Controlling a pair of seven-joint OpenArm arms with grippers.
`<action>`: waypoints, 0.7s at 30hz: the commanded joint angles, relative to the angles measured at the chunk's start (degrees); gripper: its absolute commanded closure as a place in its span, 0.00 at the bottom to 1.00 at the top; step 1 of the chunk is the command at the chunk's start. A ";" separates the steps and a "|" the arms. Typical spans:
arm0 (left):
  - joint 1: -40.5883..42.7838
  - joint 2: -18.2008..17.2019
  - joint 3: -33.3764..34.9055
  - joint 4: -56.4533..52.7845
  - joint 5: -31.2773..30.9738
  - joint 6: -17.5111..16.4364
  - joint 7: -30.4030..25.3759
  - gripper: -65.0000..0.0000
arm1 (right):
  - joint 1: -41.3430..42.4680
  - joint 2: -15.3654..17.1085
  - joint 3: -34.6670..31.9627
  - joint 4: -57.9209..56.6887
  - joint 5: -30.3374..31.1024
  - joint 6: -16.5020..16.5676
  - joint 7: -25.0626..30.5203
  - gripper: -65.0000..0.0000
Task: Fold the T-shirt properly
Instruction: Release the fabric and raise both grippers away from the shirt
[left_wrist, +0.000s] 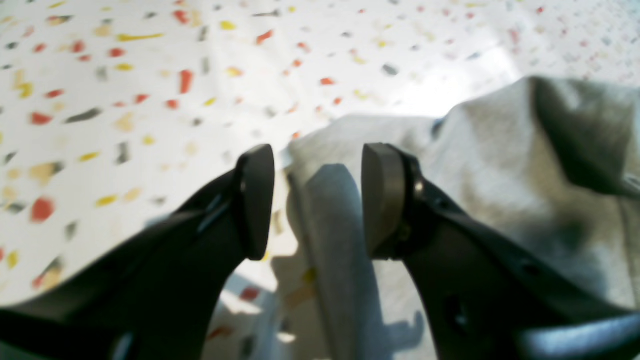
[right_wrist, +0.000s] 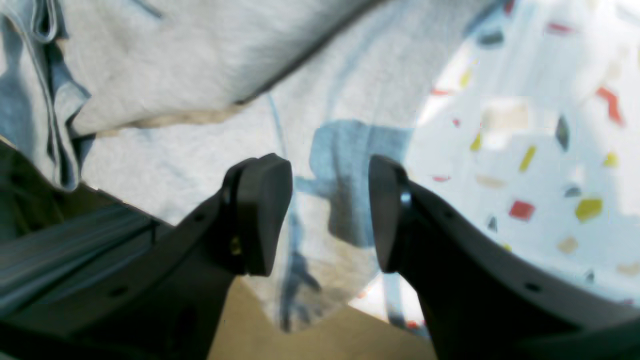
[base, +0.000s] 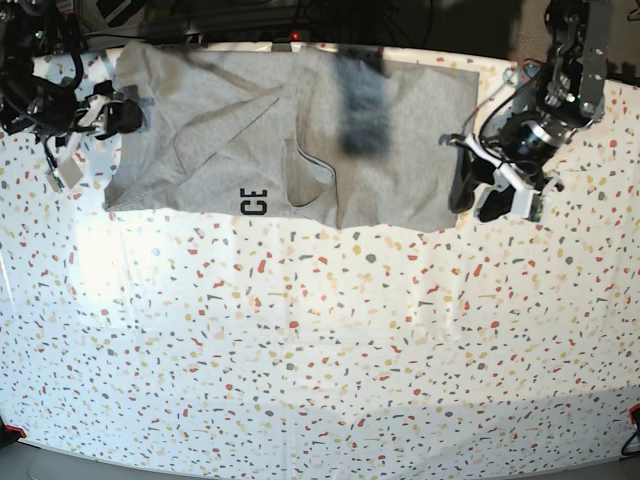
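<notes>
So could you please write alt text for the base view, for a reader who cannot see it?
A grey T-shirt, partly folded with black letters showing at its near edge, lies at the far side of a speckled table. The open left gripper sits at one end and the open right gripper at the other.

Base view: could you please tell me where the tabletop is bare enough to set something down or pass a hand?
Everything in front of the T-shirt front hem is bare terrazzo tabletop, out to the near edge. The far strip is crowded: shirt across it, left pincer at one end, right pincer at the other.
</notes>
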 joint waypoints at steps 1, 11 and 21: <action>0.55 -0.83 -0.20 1.14 -0.68 -0.52 -2.16 0.58 | 0.39 1.90 0.44 -1.25 1.31 0.28 0.66 0.55; 2.47 -0.94 -0.31 1.14 -0.68 -1.11 -2.27 0.58 | 8.39 2.86 0.33 -18.73 1.09 0.28 1.01 0.55; 2.49 -0.94 -0.31 1.14 -0.68 -1.11 -2.05 0.58 | 11.63 -2.75 -0.76 -23.98 1.16 0.28 -4.74 0.55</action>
